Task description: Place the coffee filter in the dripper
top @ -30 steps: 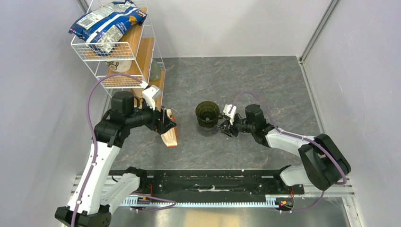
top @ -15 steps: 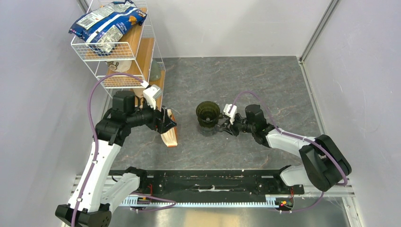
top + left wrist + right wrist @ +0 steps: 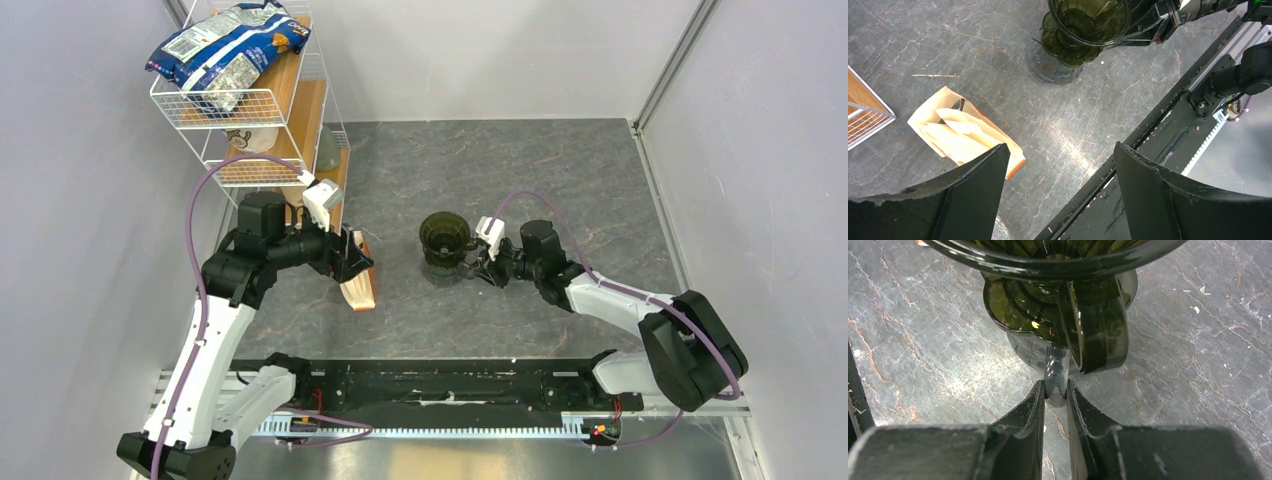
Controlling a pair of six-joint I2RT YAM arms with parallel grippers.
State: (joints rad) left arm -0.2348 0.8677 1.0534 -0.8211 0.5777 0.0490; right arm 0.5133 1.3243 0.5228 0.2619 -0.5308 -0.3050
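Top view, right gripper point(image 3: 474, 265): clamped on the handle of the glass cup point(image 3: 436, 276). The dripper point(image 3: 443, 235) sits on that cup, just ahead of the fingertips.
Top view, left gripper point(image 3: 360, 262): spread wide, grasping nothing, with the packet point(image 3: 362, 292) right under its tips.
Left wrist, left gripper point(image 3: 1059, 150): jaws apart. The packet point(image 3: 928, 115) lies by one finger with coffee filters point(image 3: 960, 135) in its open mouth, and the dripper point(image 3: 1088, 20) is well ahead.
Right wrist, right gripper point(image 3: 1055, 390): pinching the clear cup handle point(image 3: 1056, 371), with the dripper point(image 3: 1048, 262) just beyond and above.
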